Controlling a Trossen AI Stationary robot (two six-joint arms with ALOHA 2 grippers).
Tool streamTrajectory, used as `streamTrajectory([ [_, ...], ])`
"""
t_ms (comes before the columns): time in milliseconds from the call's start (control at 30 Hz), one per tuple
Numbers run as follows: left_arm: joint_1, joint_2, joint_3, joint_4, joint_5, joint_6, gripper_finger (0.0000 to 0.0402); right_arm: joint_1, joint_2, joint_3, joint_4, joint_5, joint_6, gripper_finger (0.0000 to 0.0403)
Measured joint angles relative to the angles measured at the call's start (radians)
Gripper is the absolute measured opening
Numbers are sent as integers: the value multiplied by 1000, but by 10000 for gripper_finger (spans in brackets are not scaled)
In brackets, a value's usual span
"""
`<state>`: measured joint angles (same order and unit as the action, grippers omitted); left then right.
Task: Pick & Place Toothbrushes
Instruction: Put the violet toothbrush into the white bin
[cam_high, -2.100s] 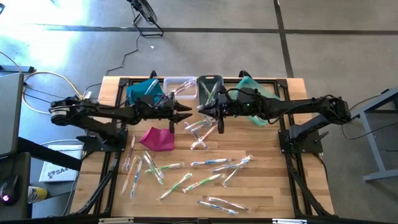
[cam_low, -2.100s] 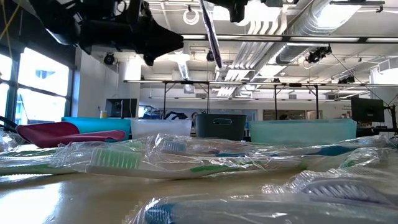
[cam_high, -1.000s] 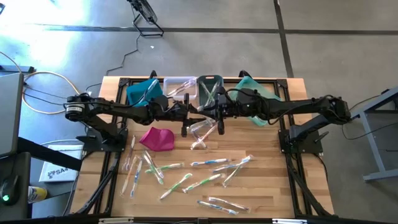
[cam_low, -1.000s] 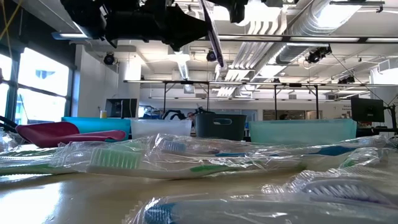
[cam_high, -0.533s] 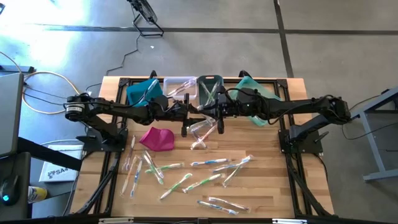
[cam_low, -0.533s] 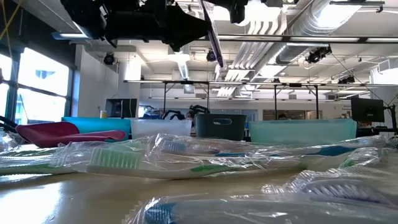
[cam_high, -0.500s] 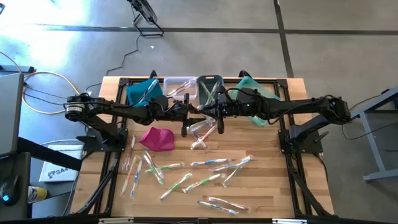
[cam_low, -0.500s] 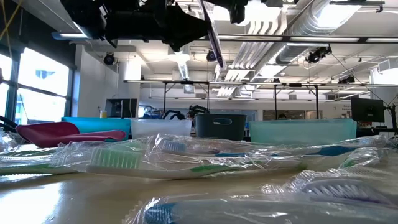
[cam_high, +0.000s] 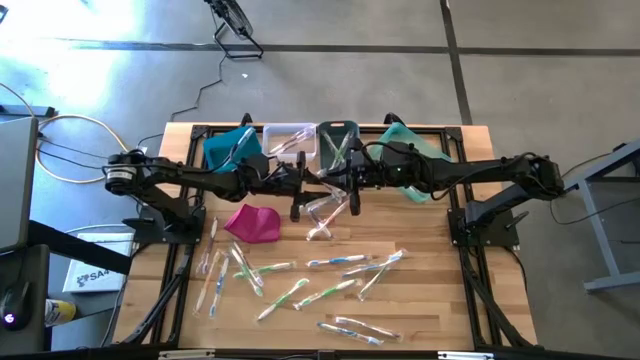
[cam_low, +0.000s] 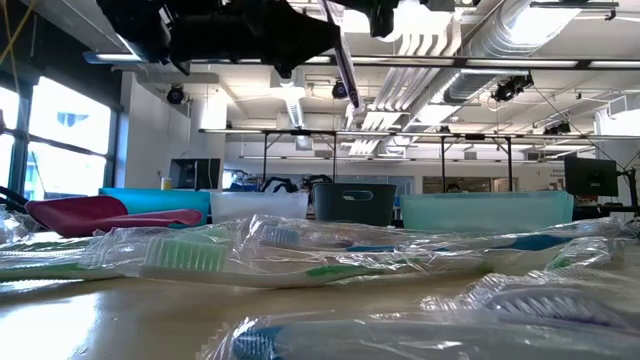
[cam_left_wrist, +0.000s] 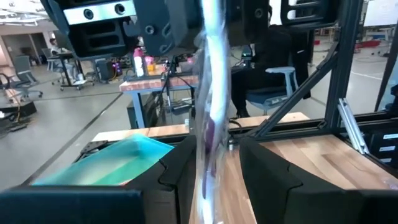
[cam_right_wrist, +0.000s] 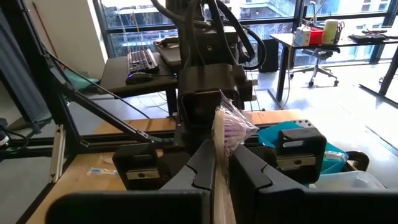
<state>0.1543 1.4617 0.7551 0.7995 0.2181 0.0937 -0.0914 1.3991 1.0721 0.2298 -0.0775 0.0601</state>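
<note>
Wooden table (cam_high: 430, 300) on a grey floor, black frame round it; along the far edge sits a row of bins: blue bin (cam_high: 228, 145), clear bin (cam_high: 290, 140), grey bin (cam_high: 337, 137), teal bin (cam_high: 408, 150); magenta pouch (cam_high: 252, 222) lies on the table near the left arm's base.

Both arms reach in to meet above the middle of the table, just in front of the bins; right gripper (cam_high: 352, 190) is clamped tight on a wrapped toothbrush (cam_high: 353, 200), which hangs below its fingers; right wrist view shows the wrapped brush (cam_right_wrist: 225, 134) pinched between the two dark fingers (cam_right_wrist: 202, 165), crinkled wrapper sticking out beyond them; low view shows the same brush (cam_low: 340, 50) as a thin tilted stick hanging high above the table.

Left gripper (cam_high: 297, 192) faces the right one, just beside it; left wrist view shows its fingers (cam_left_wrist: 180, 171) spread either side of the hanging brush (cam_left_wrist: 211, 106), a gap visible on at least one side, so jaws are parted around it; cannot tell if they touch it.

Loose toothbrushes (cam_high: 300, 280) lie scattered over the near half of the table, well apart from the grippers; a few more (cam_high: 322, 212) lie under the grippers; some brushes already sit in the clear and grey bins; low view shows wrapped brushes (cam_low: 250, 255) right up front.
</note>
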Motion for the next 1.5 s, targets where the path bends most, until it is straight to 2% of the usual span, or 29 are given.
streamTrajectory([
  [233,0,61,0,73,-1,-31,120,0,0,0,4,0,0,15],
  [700,2,63,0,67,-1,-47,117,0,0,0,3,0,0,15],
  [1100,2,63,0,65,-1,-64,24,0,0,0,2,0,0,15],
  [1300,2,63,0,62,0,-71,16,0,0,0,-10,-2,0,20],
  [1500,2,63,0,59,0,-76,14,0,0,0,-16,27,19,67],
])
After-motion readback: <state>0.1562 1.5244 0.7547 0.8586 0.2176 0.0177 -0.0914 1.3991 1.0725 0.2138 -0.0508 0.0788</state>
